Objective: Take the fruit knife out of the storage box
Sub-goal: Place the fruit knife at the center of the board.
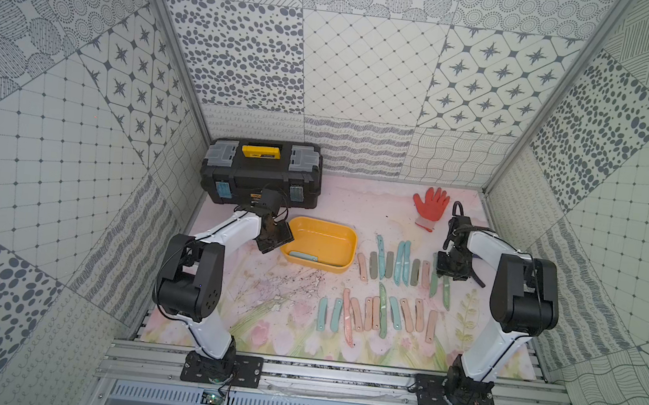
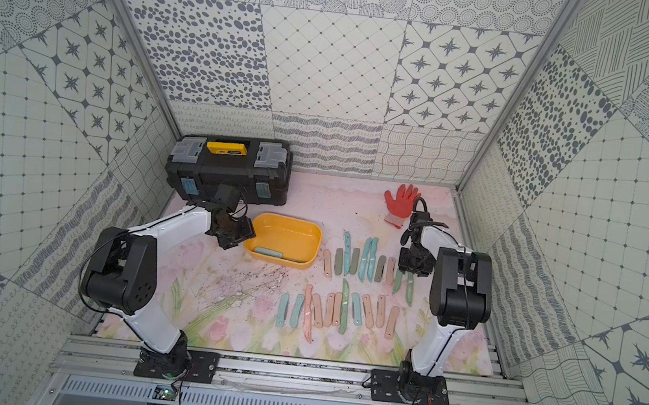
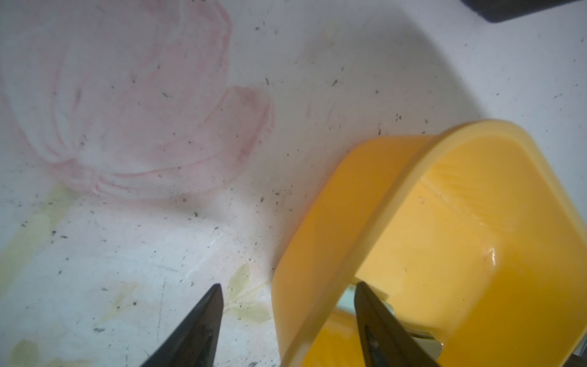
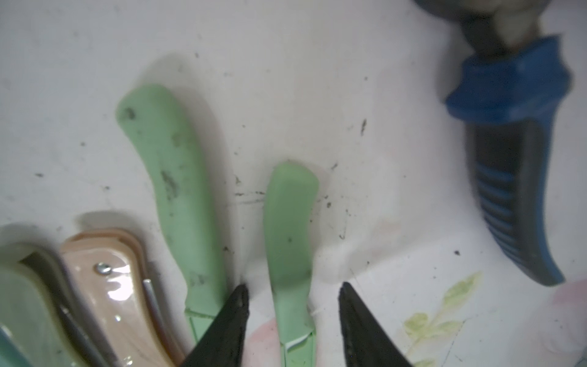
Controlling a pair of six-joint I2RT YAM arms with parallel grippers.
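My right end effector (image 4: 292,286) hangs with its jaws apart over a green knife (image 4: 289,228). The knife lies flat on the table (image 1: 263,300) between the tips and, as far as I can see, free of them. This is at the 3 o'clock end of the far row of knives (image 1: 390,266), well apart from the storage box (image 1: 324,223).

My left end effector (image 3: 289,286) sits at the box's 9 o'clock end, jaws also apart, with one finger inside the wall and one outside. I see no pinch on it.

One teal fruit knife (image 1: 304,256) lies in the box along its 6 o'clock wall. I judge the green knife is set down and the teal one is still to fetch.

For that I need to lift the right arm clear of the row and carry it toward 9 o'clock until it is over the box. Then I come down across the knife's narrow width. It sits close to the wall, so the finger on that side has little room, and the left arm may have to steady the box.
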